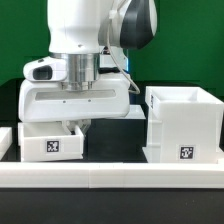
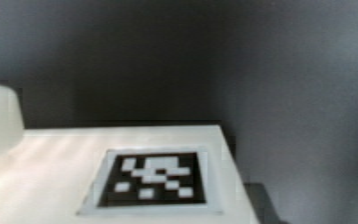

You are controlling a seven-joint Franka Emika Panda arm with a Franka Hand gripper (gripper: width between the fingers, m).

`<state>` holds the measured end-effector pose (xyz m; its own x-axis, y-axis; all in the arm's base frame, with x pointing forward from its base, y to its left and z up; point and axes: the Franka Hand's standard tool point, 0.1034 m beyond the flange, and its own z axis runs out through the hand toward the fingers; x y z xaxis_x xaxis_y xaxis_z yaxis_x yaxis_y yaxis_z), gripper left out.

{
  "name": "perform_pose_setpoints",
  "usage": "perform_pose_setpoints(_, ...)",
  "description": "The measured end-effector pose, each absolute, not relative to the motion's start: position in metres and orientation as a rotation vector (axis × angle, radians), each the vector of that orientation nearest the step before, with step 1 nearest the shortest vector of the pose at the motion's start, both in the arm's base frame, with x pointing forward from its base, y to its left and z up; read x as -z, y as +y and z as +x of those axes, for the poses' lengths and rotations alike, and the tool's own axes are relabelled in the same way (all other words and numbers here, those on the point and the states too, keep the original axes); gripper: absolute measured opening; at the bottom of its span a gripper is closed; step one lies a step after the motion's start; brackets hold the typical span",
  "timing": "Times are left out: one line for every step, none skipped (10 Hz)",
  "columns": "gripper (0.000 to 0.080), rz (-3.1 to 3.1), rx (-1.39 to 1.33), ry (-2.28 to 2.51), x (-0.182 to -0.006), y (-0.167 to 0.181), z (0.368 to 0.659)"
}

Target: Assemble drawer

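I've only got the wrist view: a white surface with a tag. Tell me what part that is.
Observer: A small tray; the gripper sits at its end nearer the casing.
Operator: Place the casing.
Observer: It stands upright on the exterior view's right, apart from the tray, open top up.
Operator: Report the foreground.
Observer: A low white border wall runs across it, in front of both parts.
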<state>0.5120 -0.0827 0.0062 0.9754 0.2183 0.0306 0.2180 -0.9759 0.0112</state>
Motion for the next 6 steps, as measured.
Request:
perform_pose_setpoints(0.0041,3.114,-0.050,0.344,-0.006,-0.083,0.512)
perform_pose_setpoints(0.0041,3.114,-0.050,0.344,-0.006,-0.083,0.512)
perform_pose_setpoints(0.0041,3.107,-0.053,0.383,-0.008,-0.082,0.512)
perform_pose_setpoints(0.0041,3.098,-0.071,0.431,-0.017,-0.082,0.514)
perform_pose_setpoints(0.0041,3.084,-0.081,0.506,-0.026,-0.080,0.515)
perform_pose_setpoints(0.0041,3.084,-0.053,0.588,-0.031,-0.079,0.513)
